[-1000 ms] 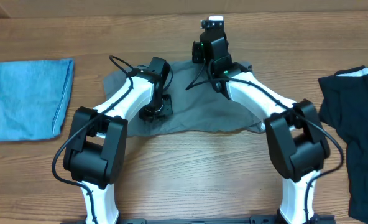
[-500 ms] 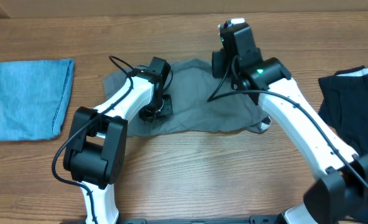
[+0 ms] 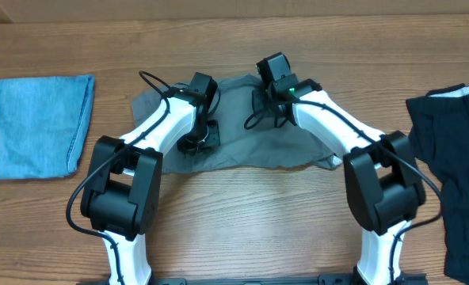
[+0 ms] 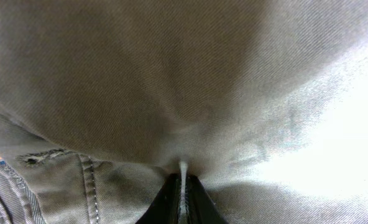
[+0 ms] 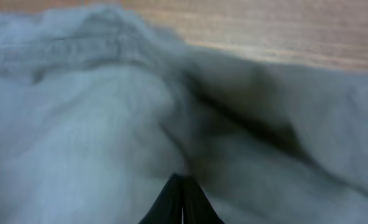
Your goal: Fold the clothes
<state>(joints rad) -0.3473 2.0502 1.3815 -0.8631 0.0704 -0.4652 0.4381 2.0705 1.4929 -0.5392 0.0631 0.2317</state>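
grey garment (image 3: 250, 146) lies spread mid-worktop (image 3: 242, 222), long axis left to right. left gripper (image 4: 183, 186) pinches cloth at its left part. right gripper (image 5: 183, 190), tips pressed together and empty, is moving above the cloth, nearer its far edge.

The 2 arms share 1 build: glossy white tubular links joined by bulky black joint housings shaped like rounded boxes. On the left arm (image 3: 162, 125) a thin black cable loops out beside the forearm link. The right arm (image 3: 333, 125) carries a similar black cable near its wrist, where a small green light glows. Each wrist head is black and blocky. In the wrist views, the left gripper (image 4: 183, 180) and right gripper (image 5: 183, 180) each show 2 slim black tapering fingers.
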